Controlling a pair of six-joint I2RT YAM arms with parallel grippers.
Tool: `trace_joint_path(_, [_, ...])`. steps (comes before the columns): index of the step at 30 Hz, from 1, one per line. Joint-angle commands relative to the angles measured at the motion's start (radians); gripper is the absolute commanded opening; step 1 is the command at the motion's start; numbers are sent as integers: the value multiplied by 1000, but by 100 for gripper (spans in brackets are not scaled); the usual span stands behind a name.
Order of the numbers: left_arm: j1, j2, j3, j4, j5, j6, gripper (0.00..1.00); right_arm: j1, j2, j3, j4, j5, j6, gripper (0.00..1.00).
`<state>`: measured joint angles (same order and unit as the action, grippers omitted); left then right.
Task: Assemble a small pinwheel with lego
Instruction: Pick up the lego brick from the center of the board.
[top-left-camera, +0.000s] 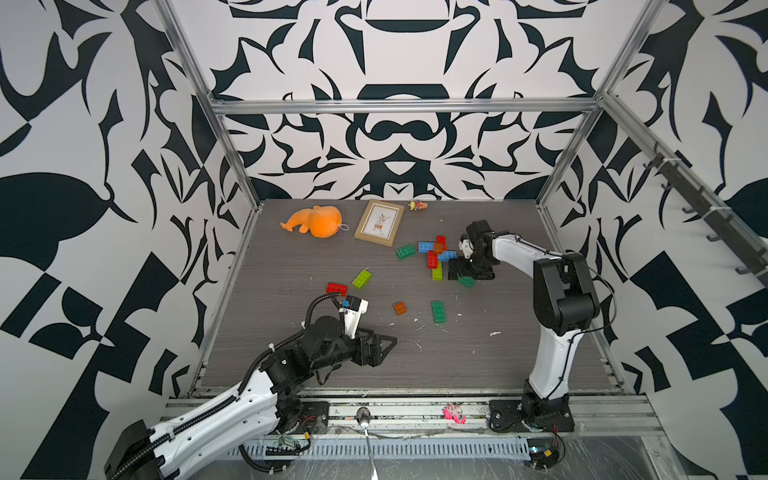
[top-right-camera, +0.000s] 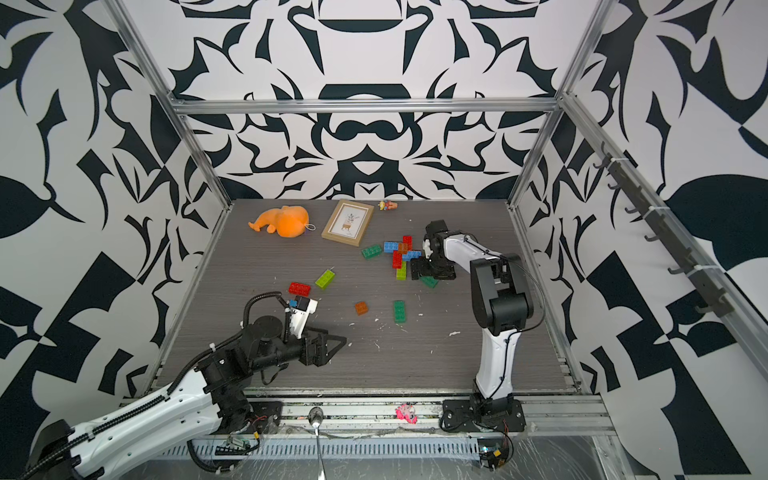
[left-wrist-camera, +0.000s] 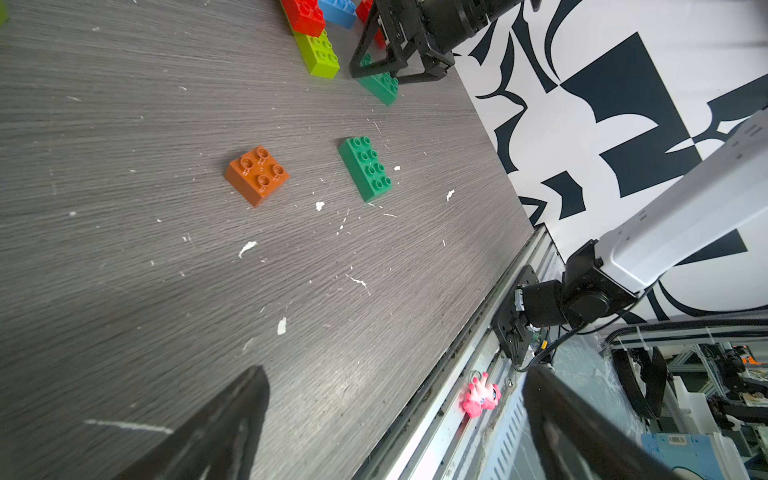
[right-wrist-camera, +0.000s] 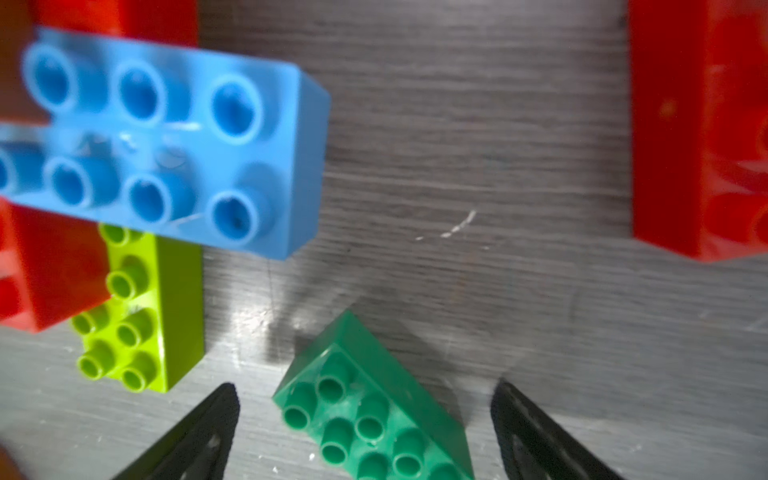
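Note:
The lego lies scattered on the grey table (top-left-camera: 291, 365). A joined cluster of blue (right-wrist-camera: 166, 137), red (top-left-camera: 432, 259), lime green (right-wrist-camera: 141, 316) and orange-brown (top-left-camera: 437, 248) bricks sits at the back right. My right gripper (right-wrist-camera: 365, 395) hangs open just over a tilted dark green brick (right-wrist-camera: 374, 415), its fingers on either side and apart from it; a top view shows the same gripper (top-left-camera: 467, 274) and brick (top-left-camera: 466, 281). Loose bricks: dark green (top-left-camera: 405, 251), lime green (top-left-camera: 362, 278), red (top-left-camera: 336, 288), orange-brown (left-wrist-camera: 257, 174), dark green (left-wrist-camera: 365, 168). My left gripper (left-wrist-camera: 397, 374) is open and empty near the front edge.
An orange plush toy (top-left-camera: 318, 221), a framed picture (top-left-camera: 379, 225) and a small figurine (top-left-camera: 417, 205) lie along the back. A pink toy (left-wrist-camera: 480, 397) rests on the front metal rail (top-left-camera: 415, 409). Patterned walls and metal posts enclose the table.

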<state>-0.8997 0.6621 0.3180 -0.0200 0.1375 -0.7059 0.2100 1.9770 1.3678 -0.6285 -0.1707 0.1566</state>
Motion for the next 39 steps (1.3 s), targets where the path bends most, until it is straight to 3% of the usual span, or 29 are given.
trace_joint_path(1, [-2, 1, 26, 15, 0, 8, 100, 3, -29, -42, 4, -110, -9, 96])
trace_joint_path(5, [-2, 16, 28, 22, 2, 9, 100, 3, -72, -102, 28, -129, 9, 91])
trace_joint_path(10, [-2, 26, 25, 35, 3, 6, 100, 8, -130, -182, 51, -53, 38, 80])
trace_joint_path(15, [-2, 24, 20, 38, 4, 0, 100, 16, -140, -190, 61, 66, 69, 58])
trace_joint_path(28, [-2, -5, -4, 26, -2, -17, 100, 56, -55, -85, 31, 104, 55, 62])
trace_joint_path(36, [-2, -2, -8, 23, -5, -15, 100, 88, -71, -103, 59, 160, 68, 43])
trace_joint_path(39, [-2, 9, -12, 23, -13, -3, 100, 106, -94, -111, 75, 208, 91, 30])
